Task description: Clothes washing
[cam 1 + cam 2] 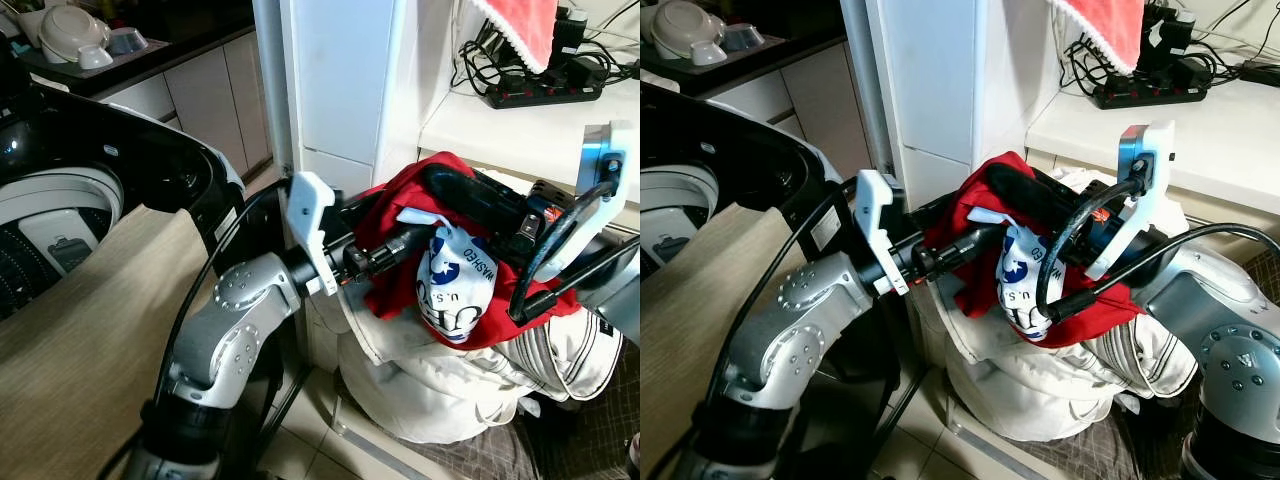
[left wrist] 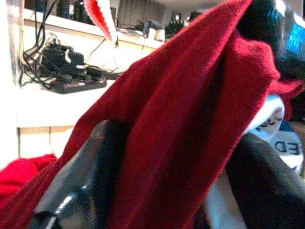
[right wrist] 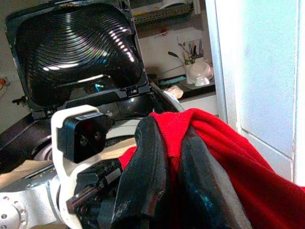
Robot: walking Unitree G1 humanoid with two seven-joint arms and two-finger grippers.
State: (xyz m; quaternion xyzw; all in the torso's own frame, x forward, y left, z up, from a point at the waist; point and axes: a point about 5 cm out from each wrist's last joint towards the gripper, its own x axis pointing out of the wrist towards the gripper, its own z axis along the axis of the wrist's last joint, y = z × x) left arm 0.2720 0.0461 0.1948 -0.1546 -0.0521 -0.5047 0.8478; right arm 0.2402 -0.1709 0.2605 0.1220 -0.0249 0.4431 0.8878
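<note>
The right arm holds a red garment [image 1: 400, 205] beside the open washing machine [image 1: 70, 200].

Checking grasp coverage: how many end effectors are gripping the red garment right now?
1. The left end effector is open around the red garment from the washer side; the right end effector pinches a fold of it from the opposite side. Only the right one holds it above the laundry bag.
</note>
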